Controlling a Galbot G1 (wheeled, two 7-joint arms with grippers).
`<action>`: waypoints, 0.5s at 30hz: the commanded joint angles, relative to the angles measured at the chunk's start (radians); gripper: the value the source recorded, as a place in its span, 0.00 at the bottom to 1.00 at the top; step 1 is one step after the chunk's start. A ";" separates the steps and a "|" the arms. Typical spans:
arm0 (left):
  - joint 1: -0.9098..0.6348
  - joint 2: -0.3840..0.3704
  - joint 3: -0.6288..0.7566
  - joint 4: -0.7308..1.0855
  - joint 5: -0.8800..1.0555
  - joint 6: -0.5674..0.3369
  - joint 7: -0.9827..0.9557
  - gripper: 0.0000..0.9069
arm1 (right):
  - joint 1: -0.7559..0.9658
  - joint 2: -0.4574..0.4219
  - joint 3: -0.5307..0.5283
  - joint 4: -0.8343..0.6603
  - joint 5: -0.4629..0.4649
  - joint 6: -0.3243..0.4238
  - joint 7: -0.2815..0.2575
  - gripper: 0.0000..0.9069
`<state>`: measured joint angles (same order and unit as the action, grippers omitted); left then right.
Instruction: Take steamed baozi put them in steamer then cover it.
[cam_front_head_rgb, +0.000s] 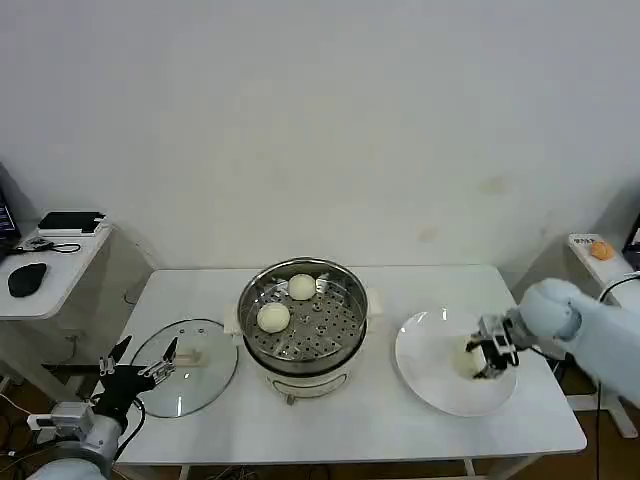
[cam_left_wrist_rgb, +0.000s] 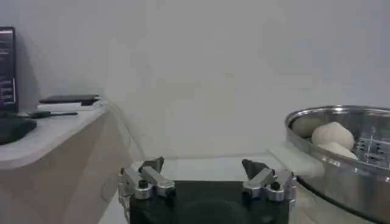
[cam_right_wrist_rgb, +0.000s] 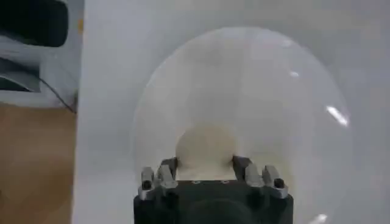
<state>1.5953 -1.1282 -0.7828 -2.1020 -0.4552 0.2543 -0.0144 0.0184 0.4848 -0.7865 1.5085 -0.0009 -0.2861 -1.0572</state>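
Note:
The steamer (cam_front_head_rgb: 345, 345) stands open at mid-table, holding two steamed baozi (cam_front_head_rgb: 302, 287) (cam_front_head_rgb: 273, 317). Its cover (cam_front_head_rgb: 205, 385), a clear glass lid, lies flat on the table to its left. My left gripper (cam_front_head_rgb: 148, 352) hovers open over the lid's near-left edge, holding nothing. In the left wrist view that gripper (cam_left_wrist_rgb: 204, 164) faces the wall, with the steamer (cam_left_wrist_rgb: 341, 176) off to the right, where a baozi (cam_left_wrist_rgb: 332, 133) shows. My right gripper (cam_front_head_rgb: 480, 355) is rising just above the white plate (cam_front_head_rgb: 430, 350), shut on a third baozi (cam_front_head_rgb: 466, 358). In the right wrist view its fingers (cam_right_wrist_rgb: 241, 165) press both sides of this baozi (cam_right_wrist_rgb: 206, 146), which is being lifted off the plate (cam_right_wrist_rgb: 256, 91).
A side table (cam_front_head_rgb: 60, 270) with a black mouse and a dark device stands off the left end. A small shelf (cam_front_head_rgb: 600, 250) with an orange object is at the far right. The white table's front edge (cam_front_head_rgb: 350, 455) runs just below the plate and lid.

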 joint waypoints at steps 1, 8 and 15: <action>0.003 0.003 -0.004 0.000 -0.002 0.000 0.001 1.00 | 0.390 0.114 -0.123 -0.029 0.131 -0.006 -0.001 0.70; 0.005 0.002 -0.012 0.000 -0.004 0.000 0.000 1.00 | 0.607 0.327 -0.300 -0.008 0.222 -0.031 0.019 0.70; 0.004 -0.008 -0.012 -0.001 0.002 0.000 -0.001 1.00 | 0.615 0.531 -0.347 -0.011 0.275 -0.029 0.033 0.70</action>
<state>1.5988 -1.1348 -0.7950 -2.1038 -0.4538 0.2540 -0.0156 0.4588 0.7521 -1.0098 1.5037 0.1813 -0.3114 -1.0330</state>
